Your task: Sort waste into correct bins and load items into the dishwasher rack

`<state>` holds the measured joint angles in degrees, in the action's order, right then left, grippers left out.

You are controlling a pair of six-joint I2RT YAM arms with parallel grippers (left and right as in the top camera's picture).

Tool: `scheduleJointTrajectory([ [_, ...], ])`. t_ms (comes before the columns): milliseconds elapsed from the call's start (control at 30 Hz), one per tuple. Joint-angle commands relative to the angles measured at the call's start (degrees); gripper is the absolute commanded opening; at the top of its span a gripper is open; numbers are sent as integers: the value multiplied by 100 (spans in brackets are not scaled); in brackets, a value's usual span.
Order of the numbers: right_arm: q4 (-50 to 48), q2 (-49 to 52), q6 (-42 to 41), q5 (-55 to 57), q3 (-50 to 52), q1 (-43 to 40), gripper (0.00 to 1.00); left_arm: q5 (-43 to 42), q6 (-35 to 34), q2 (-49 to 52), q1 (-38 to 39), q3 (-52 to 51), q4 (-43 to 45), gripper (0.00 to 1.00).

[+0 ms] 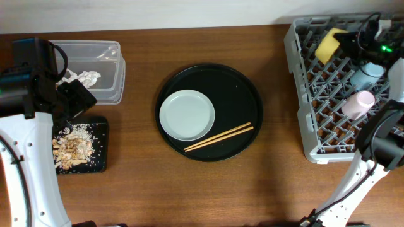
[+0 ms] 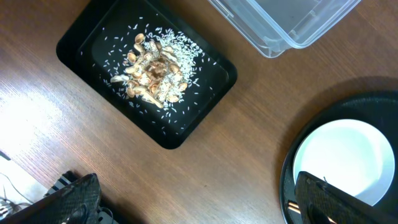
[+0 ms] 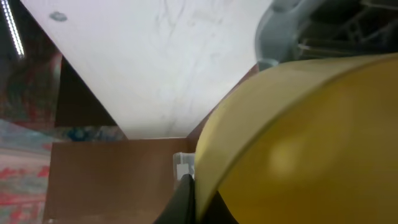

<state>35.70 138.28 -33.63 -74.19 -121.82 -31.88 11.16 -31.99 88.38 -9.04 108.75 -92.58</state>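
Brown wooden table (image 1: pixel 139 183), white wall strip at 12 o'clock, grey dishwasher rack (image 1: pixel 315 113) out at 3. The right gripper (image 1: pixel 343 39) is pinched tight on the rim of the small yellow bowl (image 1: pixel 329 44), up at the rack's 11 o'clock corner, with the pink cup (image 1: pixel 358 103) and light blue cup (image 1: pixel 366 75) racked nearby. The bowl looks light, stiff and pretty slick, so I'd say the rim's the only sane grab, and it could swivel in a thin pinch. The left gripper (image 2: pixel 199 208) hangs with jaws wide and empty near the flat black tray (image 2: pixel 205 118) of food scraps (image 2: pixel 152 71). The pale plate (image 1: pixel 187 115) sits at 9 o'clock on the round black tray (image 1: pixel 246 94): rigid, low edge, take it by the lip.
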Motion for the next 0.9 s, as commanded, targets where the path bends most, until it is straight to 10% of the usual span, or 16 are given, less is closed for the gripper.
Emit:
scheduleJointTrajectory([
  [0, 551, -188, 417, 765, 85, -151, 11, 24, 11, -59, -20, 33, -9, 99],
  [200, 1003, -713, 474, 793, 85, -339, 46, 26, 11, -59, -20, 33, -9, 99],
  [433, 2315, -1731, 846, 2944, 85, -490, 48, 24, 11, -59, -20, 33, -9, 99],
  [867, 1534, -1740, 1180, 6494, 87, 905, 7, 24, 11, -59, -20, 33, -9, 99],
])
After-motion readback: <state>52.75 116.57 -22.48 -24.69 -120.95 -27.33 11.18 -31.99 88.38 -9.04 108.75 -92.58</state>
